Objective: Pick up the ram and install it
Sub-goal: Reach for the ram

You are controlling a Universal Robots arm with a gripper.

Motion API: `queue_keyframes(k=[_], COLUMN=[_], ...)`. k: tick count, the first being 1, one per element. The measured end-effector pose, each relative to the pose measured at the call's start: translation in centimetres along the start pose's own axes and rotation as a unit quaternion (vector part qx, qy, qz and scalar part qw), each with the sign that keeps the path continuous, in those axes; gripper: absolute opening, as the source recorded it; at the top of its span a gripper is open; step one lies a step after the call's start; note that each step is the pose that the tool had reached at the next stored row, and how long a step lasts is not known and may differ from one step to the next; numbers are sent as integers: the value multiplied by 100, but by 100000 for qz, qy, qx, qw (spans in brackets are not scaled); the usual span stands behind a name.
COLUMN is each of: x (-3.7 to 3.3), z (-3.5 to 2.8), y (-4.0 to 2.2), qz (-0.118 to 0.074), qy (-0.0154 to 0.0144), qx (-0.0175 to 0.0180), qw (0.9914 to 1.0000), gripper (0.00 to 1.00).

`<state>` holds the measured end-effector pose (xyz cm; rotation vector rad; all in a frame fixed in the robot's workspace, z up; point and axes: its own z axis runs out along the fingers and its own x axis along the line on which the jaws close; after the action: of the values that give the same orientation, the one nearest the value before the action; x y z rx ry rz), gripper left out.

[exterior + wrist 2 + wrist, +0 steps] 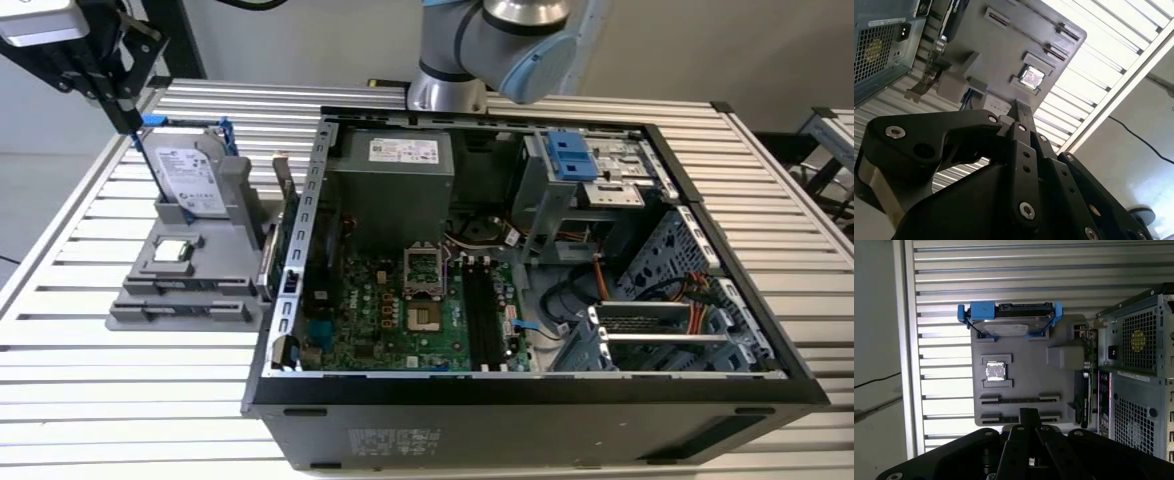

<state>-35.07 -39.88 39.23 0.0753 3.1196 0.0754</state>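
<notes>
My gripper hangs high at the exterior view's left, above the grey parts holder that stands beside the open computer case. In both wrist views its fingers are pressed together, shut, with nothing showing between them. A thin dark strip, seen edge-on in a long slot of the holder, looks like the ram; I cannot tell for certain. The long black memory slots lie on the motherboard inside the case.
On the holder, a silver hard drive in a blue frame leans upright, with a small square processor chip below it. A green card stands between holder and case. The slatted metal table spreads around them.
</notes>
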Motion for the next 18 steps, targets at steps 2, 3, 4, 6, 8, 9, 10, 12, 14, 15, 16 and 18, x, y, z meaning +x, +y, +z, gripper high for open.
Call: queue_keyframes(k=[2,3,4,6,8,9,10,12,14,15,16,18], x=[1,3,2,0,-3,-3,-4,-7,-10,-11,-13,-17], z=[0,0,-1,-2,-4,-4,-5,-7,-9,-10,-11,-13], y=[0,-5,-16,-49,-88,-110,-133,-182,-230,-255,-280,-325], qz=[-3,1,2,5,-3,-4,-4,-11,-20,-23,-26,-30], qy=[1,4,3,0,0,-1,0,2,3,3,5,4], qx=[3,0,1,-1,1,1,1,2,1,0,3,0], qw=[100000,100000,100000,100000,100000,100000,100000,100000,100000,100000,100000,100000], gripper=[0,0,0,0,0,0,0,0,0,0,0,0])
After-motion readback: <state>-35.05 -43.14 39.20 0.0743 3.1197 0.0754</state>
